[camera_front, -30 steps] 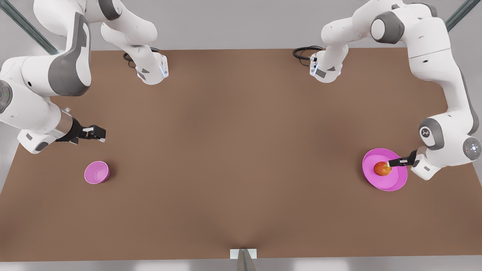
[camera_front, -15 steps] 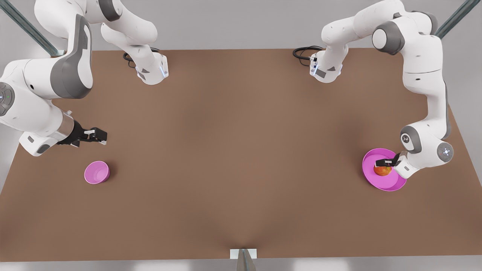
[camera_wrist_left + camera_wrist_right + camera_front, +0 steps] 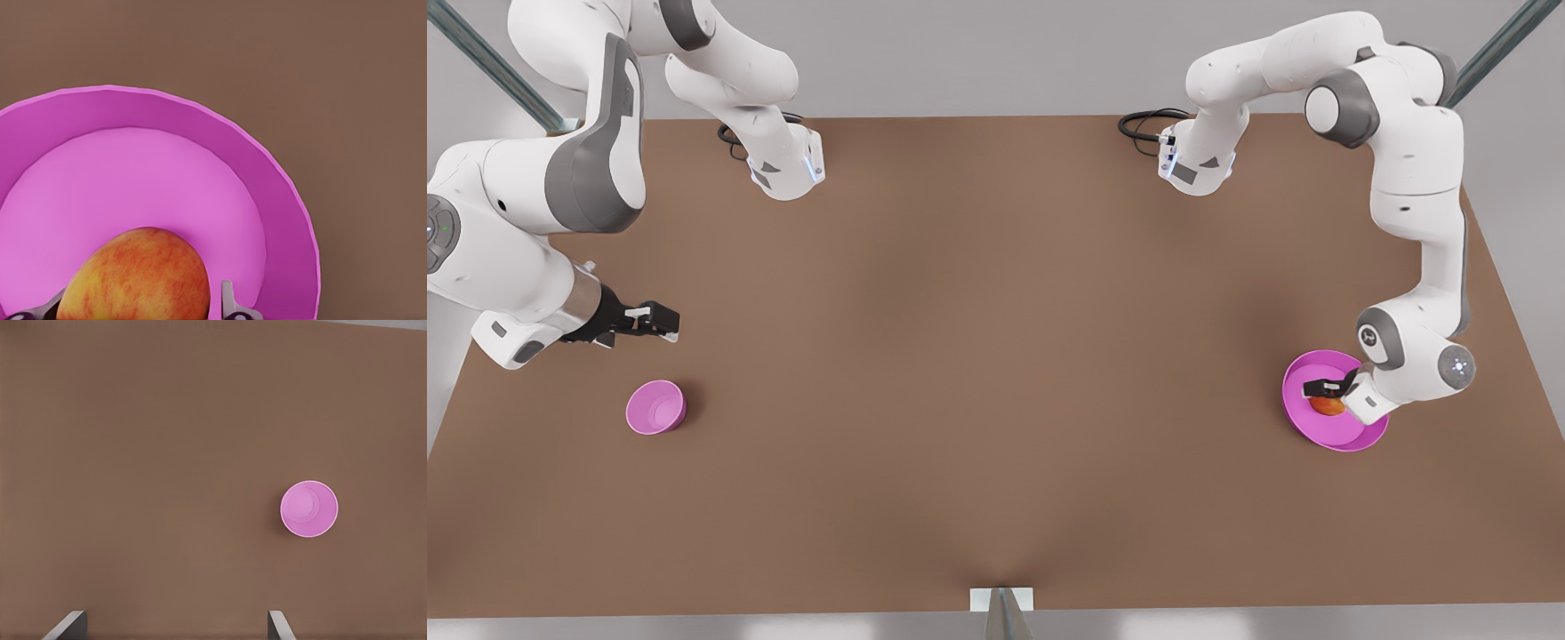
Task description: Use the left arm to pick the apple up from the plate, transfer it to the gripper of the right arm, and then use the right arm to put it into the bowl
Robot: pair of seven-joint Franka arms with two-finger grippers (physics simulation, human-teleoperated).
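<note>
So the left gripper [image 3: 1325, 388] has dropped right down onto the apple [image 3: 1328, 405] in the lower right of the front view. Its fingers [image 3: 230, 303] straddle the fruit, open, not squeezing yet. The apple's still sitting on the plate [image 3: 1352, 437]. Grab looks imminent, I'd say. Far over at the left, the right gripper [image 3: 660, 320] waits open above the bowl [image 3: 655, 407].
</note>
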